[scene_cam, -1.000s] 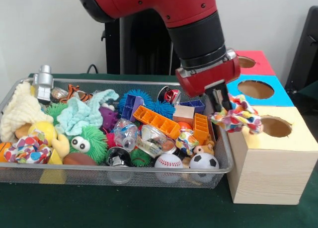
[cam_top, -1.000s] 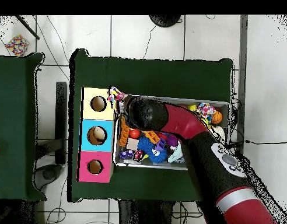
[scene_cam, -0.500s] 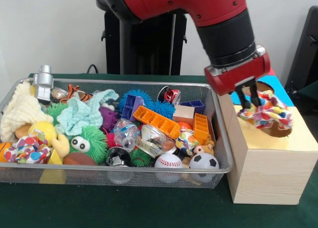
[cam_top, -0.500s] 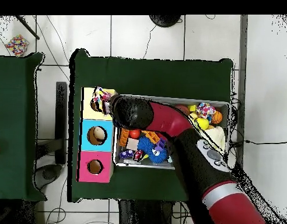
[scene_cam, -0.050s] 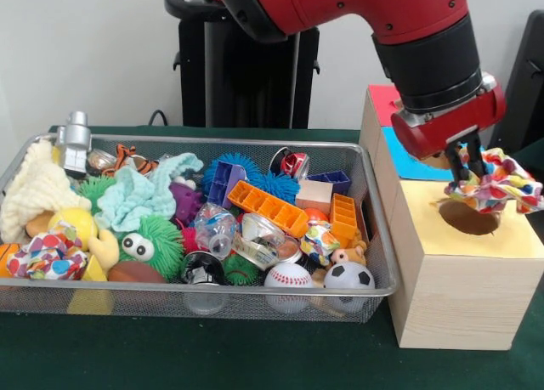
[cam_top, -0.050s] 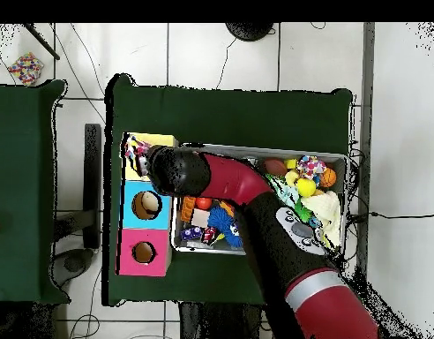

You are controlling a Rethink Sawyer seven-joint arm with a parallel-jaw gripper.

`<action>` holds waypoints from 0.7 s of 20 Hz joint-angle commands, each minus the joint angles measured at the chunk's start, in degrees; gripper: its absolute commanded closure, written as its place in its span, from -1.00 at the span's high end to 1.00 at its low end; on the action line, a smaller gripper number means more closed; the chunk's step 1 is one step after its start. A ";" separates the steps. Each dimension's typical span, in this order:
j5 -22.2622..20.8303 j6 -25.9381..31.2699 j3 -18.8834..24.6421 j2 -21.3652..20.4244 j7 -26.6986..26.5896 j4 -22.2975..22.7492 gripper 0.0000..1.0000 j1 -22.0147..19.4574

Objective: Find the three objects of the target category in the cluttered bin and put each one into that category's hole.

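My gripper (scene_cam, -0.050s: 470,176) hangs just above the yellow box top (scene_cam, -0.050s: 442,237), shut on a multicoloured spotted cloth (scene_cam, -0.050s: 503,183). The cloth droops over the far right rim of the round yellow hole (scene_cam, -0.050s: 469,217). In the overhead view the same cloth (cam_top, -0.050s: 136,152) shows at the outer side of the yellow box (cam_top, -0.050s: 160,139), with the arm's wrist (cam_top, -0.050s: 175,169) covering the hole. A similar spotted cloth (scene_cam, -0.050s: 47,256) lies at the left end of the wire bin (scene_cam, -0.050s: 255,295), seen from above as the spotted cloth (cam_top, -0.050s: 310,165).
The bin holds several toys: an orange block (scene_cam, -0.050s: 268,206), a baseball (scene_cam, -0.050s: 288,277), a small football (scene_cam, -0.050s: 348,276), a green fuzzy toy (scene_cam, -0.050s: 151,244). Blue hole (cam_top, -0.050s: 146,205) and pink hole (cam_top, -0.050s: 143,252) lie beside the yellow one. Another spotted cloth (cam_top, -0.050s: 25,66) lies beyond the side table.
The arm has carried the spotted cloth from the bin's right end across onto the yellow box, ending past the hole's centre. The grip on the cloth has held throughout.
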 commanded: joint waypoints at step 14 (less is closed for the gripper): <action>-2.65 -5.42 -8.81 6.39 9.15 -4.11 -1.00 4.91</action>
